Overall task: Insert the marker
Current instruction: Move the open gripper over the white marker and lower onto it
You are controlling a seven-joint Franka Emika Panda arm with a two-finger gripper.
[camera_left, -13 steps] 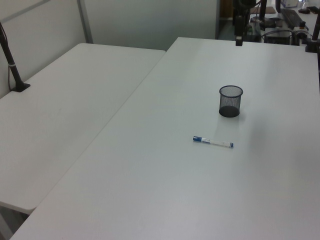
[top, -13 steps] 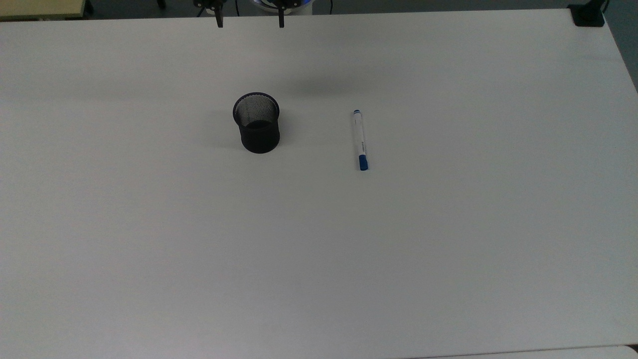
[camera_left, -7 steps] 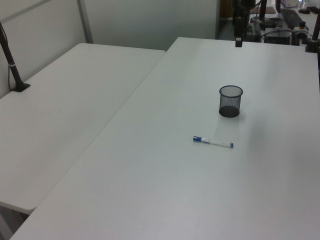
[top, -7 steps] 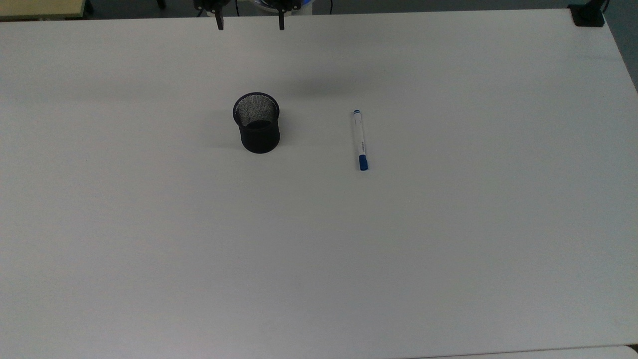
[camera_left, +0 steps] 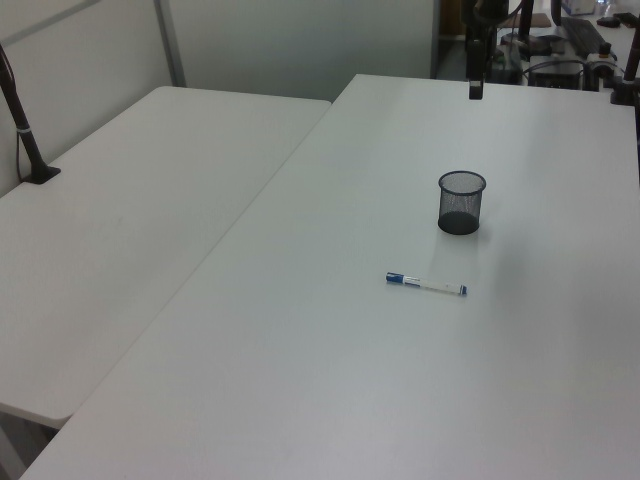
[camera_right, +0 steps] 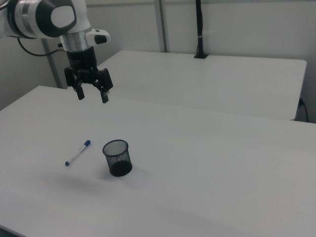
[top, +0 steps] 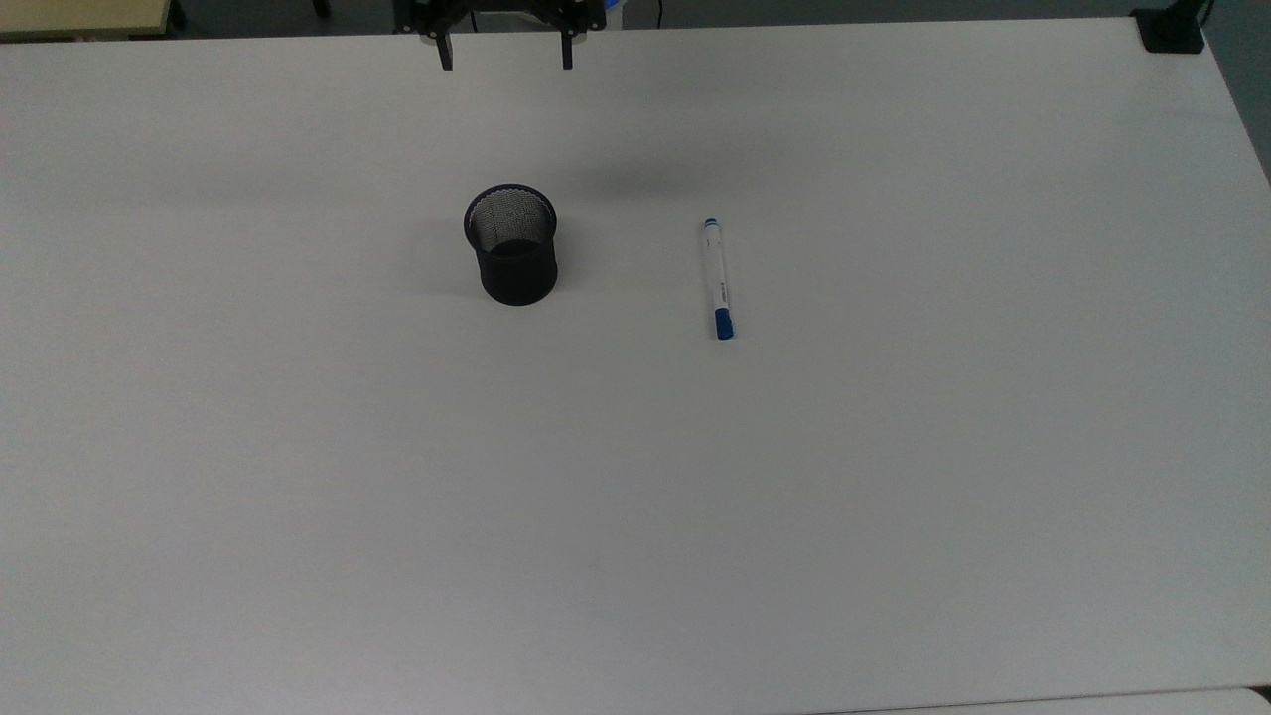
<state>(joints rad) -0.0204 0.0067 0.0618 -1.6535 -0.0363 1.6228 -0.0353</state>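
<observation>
White worktop (top: 635,497) fills the frame; the marker (top: 718,279) lies flat right of centre in the top view, apart from the mesh cup (top: 511,243). Spread gripper (camera_right: 91,95) hangs high; best descend squarely across the barrel.

The robot is a white arm of rounded, glossy segments (camera_right: 44,15) with a dark grey disc set into the side of its last bulging joint. A thin black cable (camera_right: 37,49) loops out at about seven o'clock of that joint. Beneath it sits a short white wrist flange, then a black, blocky hand body. The black two-finger gripper (camera_right: 92,95) ends in two slim, straight black fingers (top: 447,55), each tapering to a small squared tip, set well apart from one another.
</observation>
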